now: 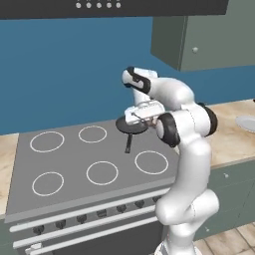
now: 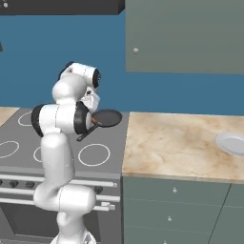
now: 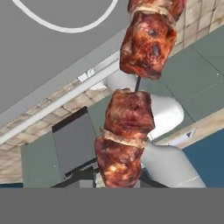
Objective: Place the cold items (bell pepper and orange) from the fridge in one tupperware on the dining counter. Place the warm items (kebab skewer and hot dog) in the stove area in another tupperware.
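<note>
The kebab skewer point(image 3: 131, 118), chunks of browned meat on a thin stick, stands close before the hand camera, rising from the bottom between the jaws. My gripper point(image 1: 148, 118) is shut on it and hovers just above a small black frying pan point(image 1: 132, 125) at the back right of the stove. From the other side, the hand hangs beside the pan point(image 2: 107, 117), partly hidden by my own arm. The hot dog, bell pepper, orange and tupperware are out of view.
The grey stove top point(image 1: 69, 154) has several white burner rings and a knob row along its front. A marble counter point(image 2: 171, 143) lies to the right with a white plate point(image 2: 232, 143) near its far end. Green wall cabinets point(image 2: 186, 38) hang above.
</note>
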